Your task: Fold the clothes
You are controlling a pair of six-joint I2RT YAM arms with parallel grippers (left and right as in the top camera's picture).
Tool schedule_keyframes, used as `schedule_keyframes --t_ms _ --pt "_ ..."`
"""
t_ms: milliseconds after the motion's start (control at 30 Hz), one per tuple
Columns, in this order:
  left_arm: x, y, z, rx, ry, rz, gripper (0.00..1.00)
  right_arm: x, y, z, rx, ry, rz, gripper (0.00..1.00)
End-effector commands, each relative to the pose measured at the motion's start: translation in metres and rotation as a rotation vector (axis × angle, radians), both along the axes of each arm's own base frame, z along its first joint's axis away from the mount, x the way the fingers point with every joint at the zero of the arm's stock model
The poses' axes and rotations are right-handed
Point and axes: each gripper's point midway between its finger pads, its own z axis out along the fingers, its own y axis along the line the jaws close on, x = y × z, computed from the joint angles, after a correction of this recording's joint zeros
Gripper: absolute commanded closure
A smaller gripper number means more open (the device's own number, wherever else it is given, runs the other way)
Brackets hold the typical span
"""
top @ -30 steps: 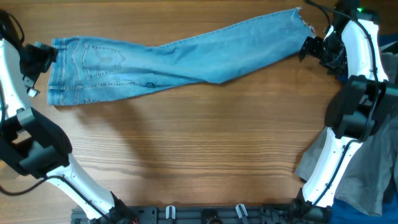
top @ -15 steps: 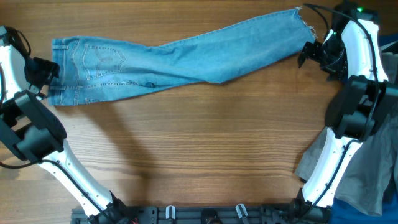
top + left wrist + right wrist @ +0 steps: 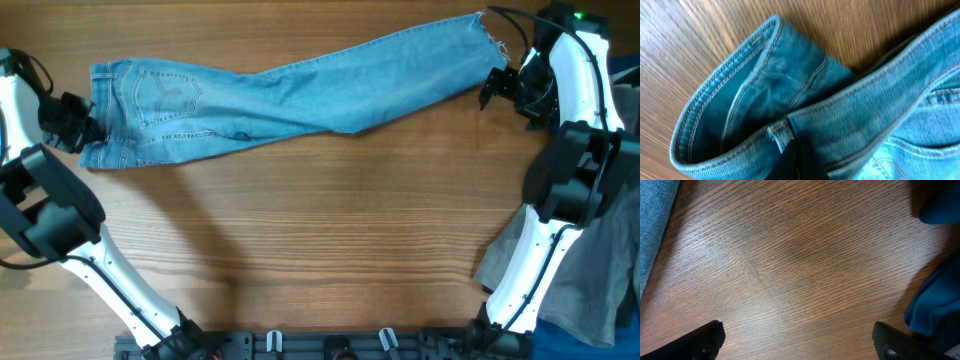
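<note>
Clothes lie in two spots on the bench. Nearest, at the lower right edge, is a grey garment with a dark blue garment beside it. Farther back, light blue jeans stretch flat across the top of the frame. The left tool, upper left, is clenched on their waistband. The right tool, upper right, hangs released just beside the frayed hem.

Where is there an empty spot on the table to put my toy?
The big bare middle of the table, below the jeans, is free. There is a thin strip above the jeans too. It is crowded at the right edge with the grey garment, and at the waistband, where the left gripper pinches.
</note>
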Motion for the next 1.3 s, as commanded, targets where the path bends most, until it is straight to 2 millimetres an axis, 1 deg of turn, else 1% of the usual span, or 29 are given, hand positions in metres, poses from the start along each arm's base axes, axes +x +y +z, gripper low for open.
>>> schedule_keyframes --t_ms 0,33,67,167,200,233,333,500,567,633,700,767,867,1067,1133,1167,1267 --pt "0.004 0.008 0.041 -0.008 -0.111 0.002 0.96 0.002 -0.003 -0.004 -0.022 0.009 0.02 0.0" --pt "0.005 0.011 0.043 0.002 -0.122 0.005 0.96 0.002 -0.003 -0.004 -0.022 0.009 0.021 0.0" --pt "0.007 0.013 0.043 0.007 -0.13 0.007 0.79 0.002 -0.003 -0.004 -0.022 0.009 0.018 0.0" --pt "0.013 0.015 0.039 0.019 -0.147 0.003 0.18 0.002 -0.003 -0.004 -0.022 0.01 0.014 0.01" --pt "0.016 0.015 0.038 0.02 -0.15 -0.001 0.08 0.002 -0.003 -0.004 -0.022 0.011 0.014 0.0" --pt "0.019 0.013 0.037 0.023 -0.156 -0.007 0.0 0.002 -0.003 -0.004 -0.022 0.011 0.014 0.01" --pt "0.028 0.009 0.036 0.048 -0.167 -0.028 0.0 0.002 -0.003 -0.004 -0.022 0.011 0.014 0.0" --pt "0.035 0.017 0.034 0.219 -0.118 -0.057 0.0 0.001 -0.003 -0.004 -0.023 0.013 -0.002 0.01" --pt "0.042 0.017 0.035 0.263 -0.131 -0.108 0.0 0.001 -0.003 -0.004 -0.022 0.014 -0.002 0.0" --pt "0.051 0.014 0.037 0.284 -0.159 -0.151 0.02 0.001 -0.003 -0.004 -0.022 0.015 -0.002 0.0" --pt "0.055 0.016 0.039 0.305 -0.164 -0.152 0.05 0.001 -0.002 -0.004 -0.022 0.016 -0.002 0.0" --pt "0.055 0.02 0.038 0.335 -0.156 -0.15 0.05 0.001 -0.002 -0.004 -0.022 0.016 -0.002 0.01" --pt "0.053 0.025 0.032 0.361 -0.126 -0.145 0.05 0.0 -0.002 -0.004 -0.021 0.018 -0.002 0.01" --pt "0.047 0.019 0.006 0.328 -0.07 -0.202 0.04 0.0 -0.002 -0.004 -0.021 0.018 -0.004 0.0" --pt "0.049 0.013 0.003 0.322 -0.072 -0.247 0.09 0.0 -0.002 -0.004 -0.021 0.018 -0.004 0.01" --pt "0.05 0.012 0.003 0.323 -0.071 -0.259 0.14 0.0 -0.002 -0.004 -0.021 0.019 -0.004 0.0" --pt "0.053 0.006 0.002 0.329 -0.073 -0.312 0.32 -0.001 -0.002 -0.004 -0.021 0.022 -0.004 0.0"
